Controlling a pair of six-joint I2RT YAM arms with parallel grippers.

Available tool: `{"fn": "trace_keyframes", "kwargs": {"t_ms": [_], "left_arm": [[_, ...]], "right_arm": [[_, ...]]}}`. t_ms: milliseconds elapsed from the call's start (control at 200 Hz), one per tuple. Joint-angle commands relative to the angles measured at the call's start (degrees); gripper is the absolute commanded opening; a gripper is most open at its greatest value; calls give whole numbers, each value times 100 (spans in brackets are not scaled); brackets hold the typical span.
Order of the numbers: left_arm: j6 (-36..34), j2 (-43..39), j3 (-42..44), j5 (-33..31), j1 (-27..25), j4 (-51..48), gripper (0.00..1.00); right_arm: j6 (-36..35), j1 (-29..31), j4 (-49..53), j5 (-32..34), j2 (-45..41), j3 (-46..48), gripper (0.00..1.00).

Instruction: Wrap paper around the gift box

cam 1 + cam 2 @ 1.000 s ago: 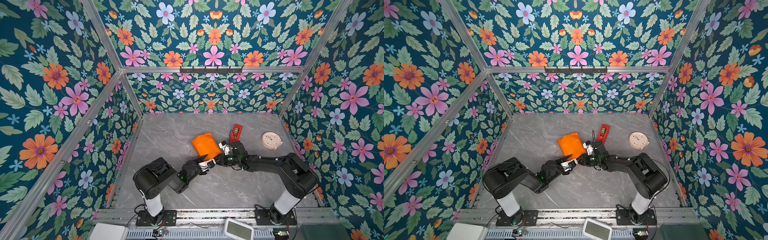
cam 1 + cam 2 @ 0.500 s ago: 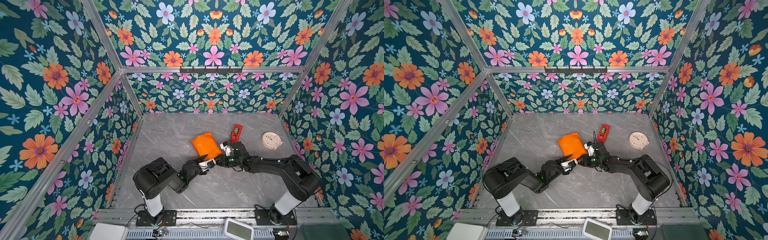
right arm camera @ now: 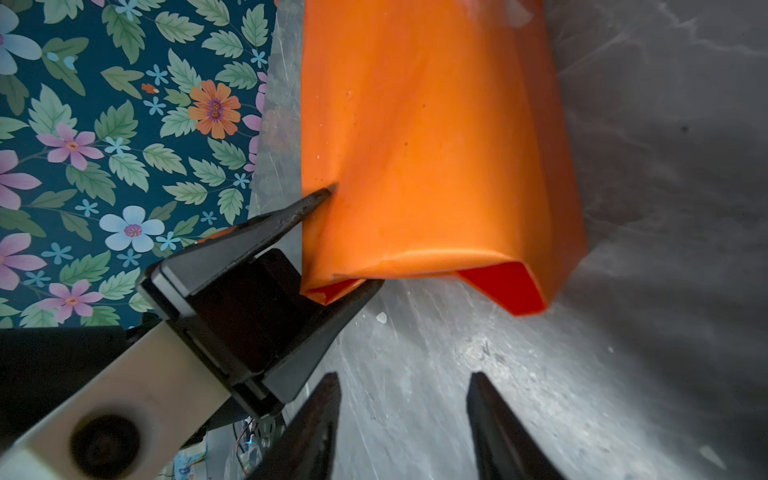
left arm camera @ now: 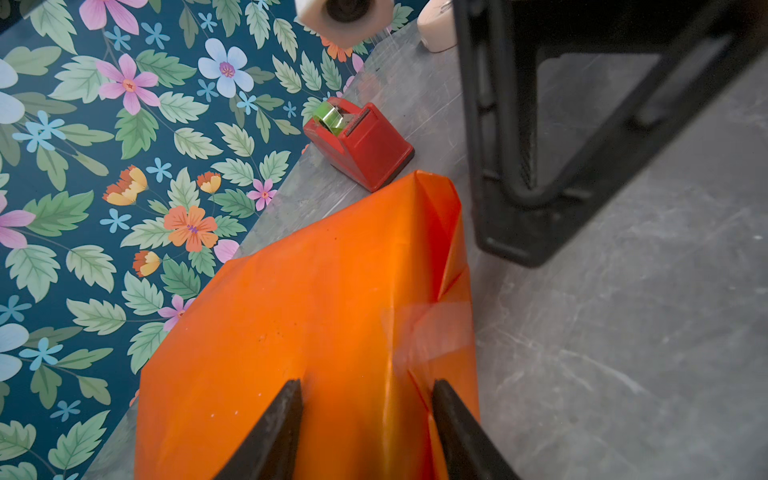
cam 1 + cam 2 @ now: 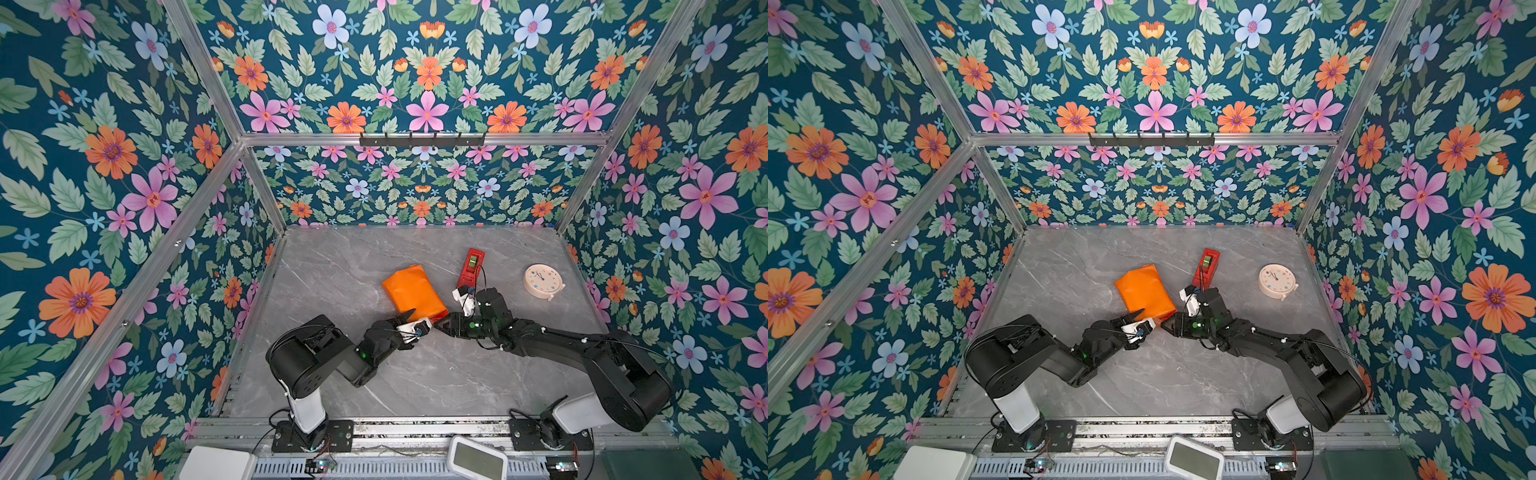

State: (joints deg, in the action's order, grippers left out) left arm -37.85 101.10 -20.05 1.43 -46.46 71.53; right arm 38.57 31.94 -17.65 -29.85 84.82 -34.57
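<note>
The paper (image 5: pixel 413 293) (image 5: pixel 1144 291) lies orange side out, folded into a parcel at mid-table; the gift box is hidden inside it. A clear tape strip (image 4: pixel 432 328) crosses one seam. My left gripper (image 5: pixel 417 320) (image 4: pixel 366 384) is shut on the parcel's near corner. In the right wrist view one of its fingertips (image 3: pixel 328 192) dents the paper's side and the other sits under the end fold. The parcel's near end (image 3: pixel 498 286) gapes, showing its darker inside. My right gripper (image 5: pixel 438 326) (image 3: pixel 404 378) hovers open over bare table just short of that end, holding nothing.
A red tape dispenser (image 5: pixel 471 266) (image 4: pixel 361 141) stands just beyond the parcel, close to my right wrist. A round cream clock (image 5: pixel 542 281) lies further right. Flowered walls enclose the grey marble table (image 5: pixel 415 374) on three sides.
The right arm's elbow has drifted slightly to the right while its gripper stays by the parcel's near corner. The left arm and the parcel have not moved.
</note>
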Motion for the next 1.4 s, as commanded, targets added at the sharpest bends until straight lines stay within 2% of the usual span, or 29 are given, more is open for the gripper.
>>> {"fn": "trace_keyframes", "kwargs": {"t_ms": [0, 120, 190, 475, 840, 1395], "left_arm": [[57, 6, 28, 155, 1, -578, 51], [58, 14, 19, 151, 4, -578, 51], [53, 6, 27, 156, -1, -578, 51], [54, 6, 19, 156, 5, -583, 51], [52, -3, 20, 164, 2, -587, 51], [54, -29, 32, 173, 5, -603, 51]], "right_arm": [[-30, 143, -172, 100, 147, -145, 30], [131, 214, -518, 137, 507, -319, 15], [185, 215, -623, 136, 663, -420, 13], [130, 228, -661, 396, 1180, -700, 11], [114, 226, -806, 879, 1312, -419, 10], [689, 286, -1601, 339, 1072, -402, 11]]}}
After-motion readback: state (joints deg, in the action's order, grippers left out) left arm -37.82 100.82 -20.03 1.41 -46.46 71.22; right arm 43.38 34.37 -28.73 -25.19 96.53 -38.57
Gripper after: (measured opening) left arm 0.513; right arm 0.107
